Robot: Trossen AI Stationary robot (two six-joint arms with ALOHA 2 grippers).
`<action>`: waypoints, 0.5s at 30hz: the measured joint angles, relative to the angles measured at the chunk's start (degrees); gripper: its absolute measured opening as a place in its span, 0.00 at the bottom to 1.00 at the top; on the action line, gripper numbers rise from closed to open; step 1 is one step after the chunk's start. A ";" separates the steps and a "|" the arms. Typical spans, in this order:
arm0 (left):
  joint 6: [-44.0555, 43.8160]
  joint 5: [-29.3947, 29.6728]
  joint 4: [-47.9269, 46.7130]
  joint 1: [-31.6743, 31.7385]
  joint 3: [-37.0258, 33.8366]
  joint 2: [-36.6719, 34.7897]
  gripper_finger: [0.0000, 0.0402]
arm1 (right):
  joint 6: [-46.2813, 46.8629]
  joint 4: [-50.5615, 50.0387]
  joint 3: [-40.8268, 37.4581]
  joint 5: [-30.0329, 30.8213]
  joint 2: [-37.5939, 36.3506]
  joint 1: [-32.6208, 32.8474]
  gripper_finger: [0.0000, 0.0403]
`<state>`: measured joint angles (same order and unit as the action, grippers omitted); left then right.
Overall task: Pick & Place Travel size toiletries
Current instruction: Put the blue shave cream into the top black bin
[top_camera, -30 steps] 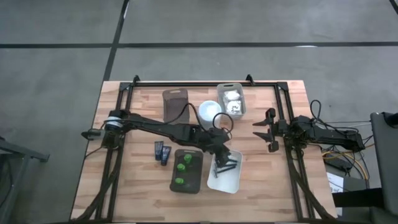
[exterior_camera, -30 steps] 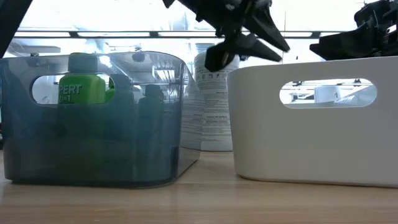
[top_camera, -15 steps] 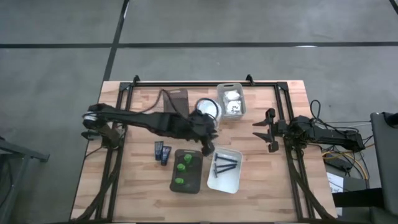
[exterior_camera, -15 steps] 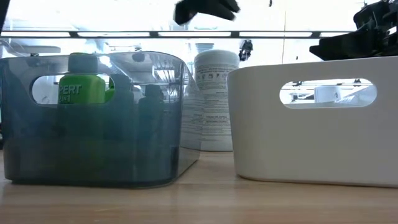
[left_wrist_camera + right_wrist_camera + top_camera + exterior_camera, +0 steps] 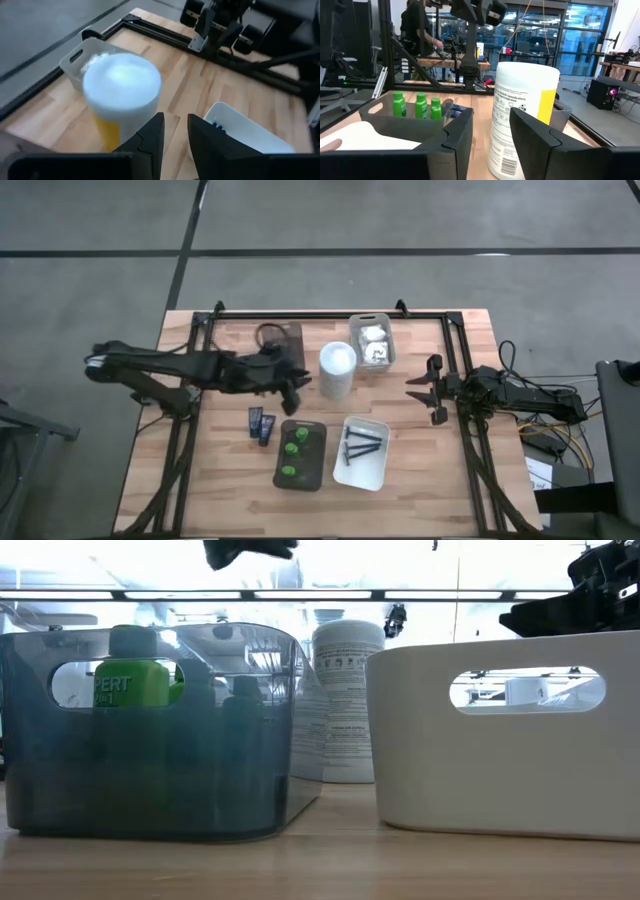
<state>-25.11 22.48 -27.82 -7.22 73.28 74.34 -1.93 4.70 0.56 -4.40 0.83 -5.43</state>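
Three green bottles [image 5: 293, 450] stand in the grey tray [image 5: 312, 476]. Three dark razors [image 5: 362, 442] lie in the white tray [image 5: 372, 480]. Two navy tubes [image 5: 260, 423] lie on the bare table left of the grey tray. White packets [image 5: 373, 343] fill the clear tray at the far edge. My left gripper [image 5: 297, 390] hangs open and empty above the table, between the tubes and the tall white cylinder [image 5: 337, 370]. My right gripper [image 5: 428, 390] waits open near the table's right edge.
The tall white cylinder [image 5: 122, 95] stands just right of my left gripper [image 5: 175, 132]. A dark flat tray [image 5: 282, 340] lies at the far edge, partly under the left arm. Black frame rails run along the far, left and right sides. Bare wood lies near the table's near edge.
My left gripper has drawn back from above the white tray toward the table's left and far side, rising as it went. It now hangs left of the white cylinder. The razors stay lying in the white tray. The right arm has kept still.
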 joint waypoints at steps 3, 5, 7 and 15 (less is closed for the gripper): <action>-3.33 -0.30 3.95 -0.01 -7.57 -6.47 0.22 | 0.00 0.01 0.00 -0.01 0.03 0.00 0.29; -5.63 -0.33 4.72 -0.02 -11.69 -10.84 0.22 | 0.00 0.01 0.00 0.00 0.03 0.02 0.28; -8.13 -0.35 4.79 -0.02 -15.24 -15.00 0.22 | 0.00 0.01 0.00 0.00 0.05 0.00 0.26; -7.59 -3.38 -0.12 -0.06 -25.15 -29.70 0.22 | 0.00 0.01 0.00 0.00 0.05 0.00 0.20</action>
<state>-32.70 19.10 -27.94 -7.28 48.14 44.64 -1.93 4.71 0.56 -4.40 0.89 -5.43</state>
